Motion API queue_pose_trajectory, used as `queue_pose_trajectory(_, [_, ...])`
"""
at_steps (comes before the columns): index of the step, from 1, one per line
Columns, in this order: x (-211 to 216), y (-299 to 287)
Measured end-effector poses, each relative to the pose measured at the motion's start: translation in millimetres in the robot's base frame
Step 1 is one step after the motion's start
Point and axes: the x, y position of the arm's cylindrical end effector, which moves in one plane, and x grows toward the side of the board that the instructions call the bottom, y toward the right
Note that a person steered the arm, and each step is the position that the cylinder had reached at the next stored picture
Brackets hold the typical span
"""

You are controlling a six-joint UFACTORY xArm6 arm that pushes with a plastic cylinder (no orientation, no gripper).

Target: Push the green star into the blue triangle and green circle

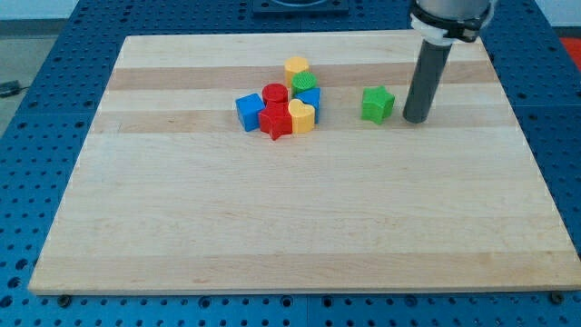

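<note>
The green star lies alone on the wooden board, right of centre near the view's top. My tip rests on the board just right of the star, a small gap apart. The blue triangle and the green circle sit in a tight cluster to the star's left. The green circle is partly behind the other blocks.
The cluster also holds a yellow block at its top, a red cylinder, a blue cube, a red star and a yellow heart. The board lies on a blue perforated table.
</note>
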Motion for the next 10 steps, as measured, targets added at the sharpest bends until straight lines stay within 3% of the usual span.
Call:
queue_pose_trajectory(4, [-9, -57])
queue_pose_trajectory(7, [-21, -8])
queue_pose_trajectory(10, [-26, -69])
